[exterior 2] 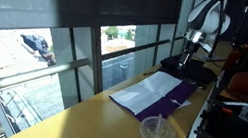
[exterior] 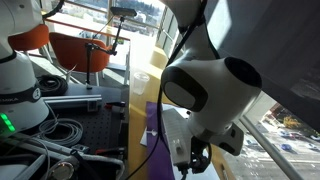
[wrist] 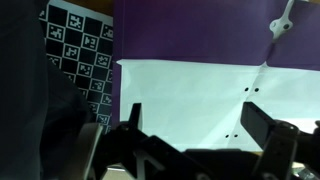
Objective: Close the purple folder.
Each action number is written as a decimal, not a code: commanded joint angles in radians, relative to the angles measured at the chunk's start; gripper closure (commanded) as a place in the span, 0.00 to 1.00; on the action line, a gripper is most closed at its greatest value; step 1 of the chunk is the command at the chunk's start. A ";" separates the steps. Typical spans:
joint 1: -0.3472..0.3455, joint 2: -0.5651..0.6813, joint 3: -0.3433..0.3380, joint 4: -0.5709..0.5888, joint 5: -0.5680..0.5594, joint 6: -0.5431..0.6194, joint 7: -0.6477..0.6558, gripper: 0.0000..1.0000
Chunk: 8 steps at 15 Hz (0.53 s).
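In the wrist view we see the purple folder (wrist: 190, 30) lying open across the upper half of the frame, its white sheets (wrist: 190, 85) exposed below the cover. The pincer (wrist: 192, 118) hangs over the paper at the bottom of the frame, spread wide and pinching nothing. A dark patterned pad (wrist: 78, 50) lies just beside the folder at upper left. In an exterior view the folder sits mid-frame on the wooden worktop (exterior 2: 84, 123), with a clear plastic cup (exterior 2: 156, 137) near it, lower in the frame.

White, glossy, rounded arm (exterior: 212, 85) shells with dark joint seams; black, angular gripper (wrist: 195, 130) with two blocky fingers (wrist: 265, 125).
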 commanded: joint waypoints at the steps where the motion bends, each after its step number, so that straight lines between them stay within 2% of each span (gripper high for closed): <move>1: -0.127 0.145 0.091 0.174 -0.045 -0.011 0.027 0.00; 5: -0.198 0.252 0.152 0.303 -0.094 -0.015 0.055 0.00; 8: -0.218 0.324 0.178 0.377 -0.137 -0.008 0.100 0.00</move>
